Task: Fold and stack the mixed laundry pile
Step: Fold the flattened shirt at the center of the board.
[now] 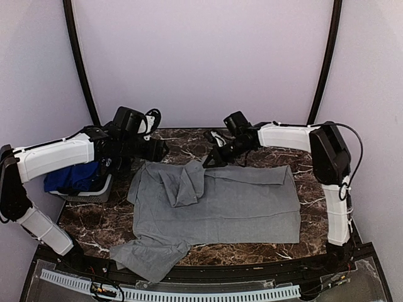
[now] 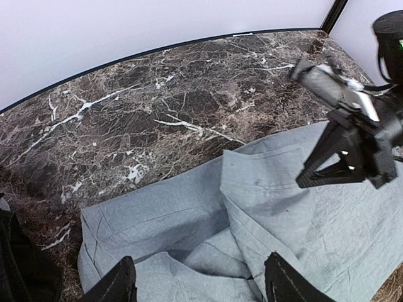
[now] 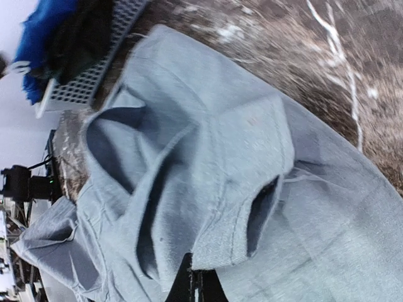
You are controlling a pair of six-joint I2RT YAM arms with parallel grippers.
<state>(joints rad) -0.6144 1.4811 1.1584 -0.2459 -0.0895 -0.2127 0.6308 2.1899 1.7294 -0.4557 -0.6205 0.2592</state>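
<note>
Grey shirt [image 1: 239,204] spread beneath left end effector [image 2: 201,283], jaws open, right end effector [image 3: 192,284] closed over far edge

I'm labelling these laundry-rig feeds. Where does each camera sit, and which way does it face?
Top external: above and behind the bases, looking down at the table and grey shirt; left arm and right arm show.
Left wrist: on the left arm, facing across the shirt toward the right claw and back wall; its open fingers show below.
Right wrist: on the right arm, looking down on the shirt's fold, basket beyond; its shut fingertips show.
Shared: all three see the shirt.
</note>
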